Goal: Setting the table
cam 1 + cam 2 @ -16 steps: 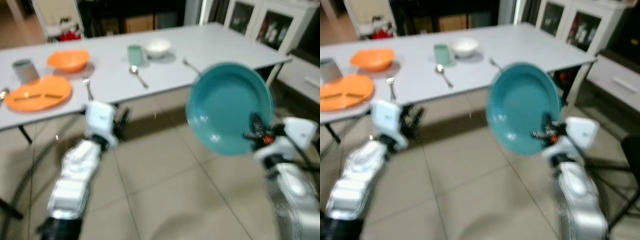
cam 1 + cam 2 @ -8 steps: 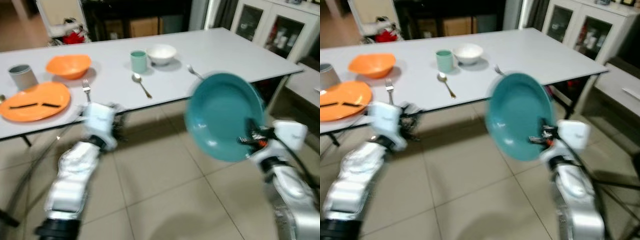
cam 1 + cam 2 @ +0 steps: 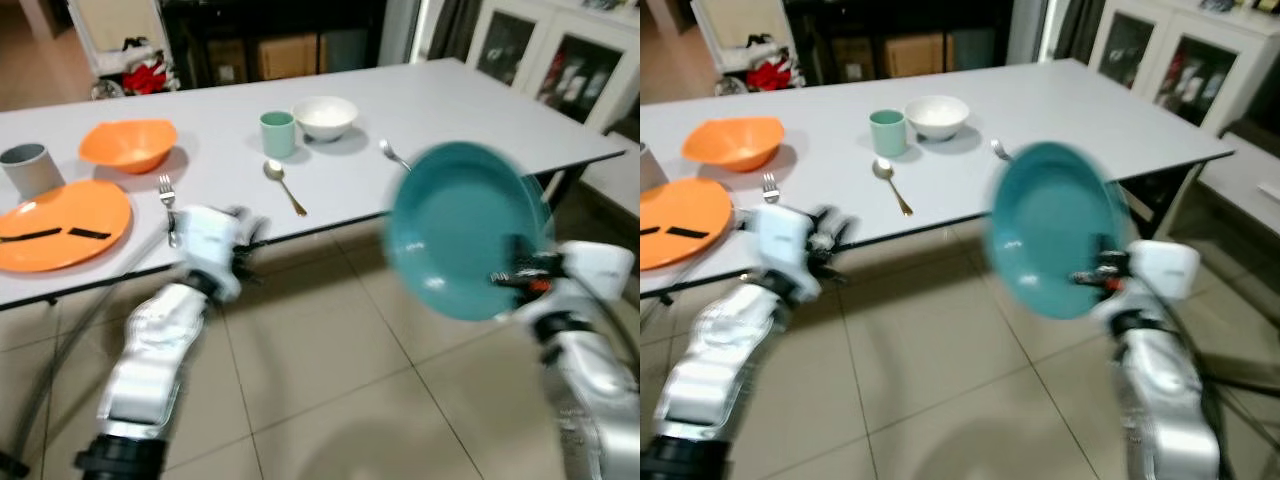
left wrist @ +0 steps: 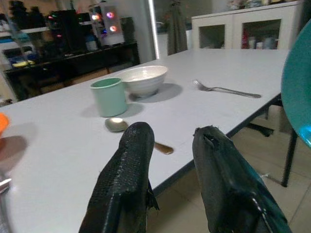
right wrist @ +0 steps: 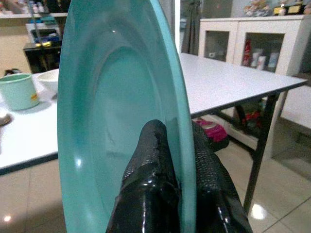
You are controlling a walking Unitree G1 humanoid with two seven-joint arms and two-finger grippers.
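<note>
Right wrist view: right gripper (image 5: 177, 160) clamps the plate (image 5: 121, 97) (now nearer the table (image 3: 440, 100) edge); left gripper (image 4: 170, 145) open, empty

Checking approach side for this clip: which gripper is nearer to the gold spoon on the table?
Left. The left gripper hangs at the table's near edge, just short of the spoon. The right gripper is off beyond the table edge, over the floor, clamped on the teal plate.

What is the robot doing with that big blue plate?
The robot is setting the table. Its right gripper pinches the rim of a round teal plate, holding it on edge above the tiled floor beside the long white table. Its left gripper hovers open and empty by the table edge, near a gold-handled spoon.
</note>
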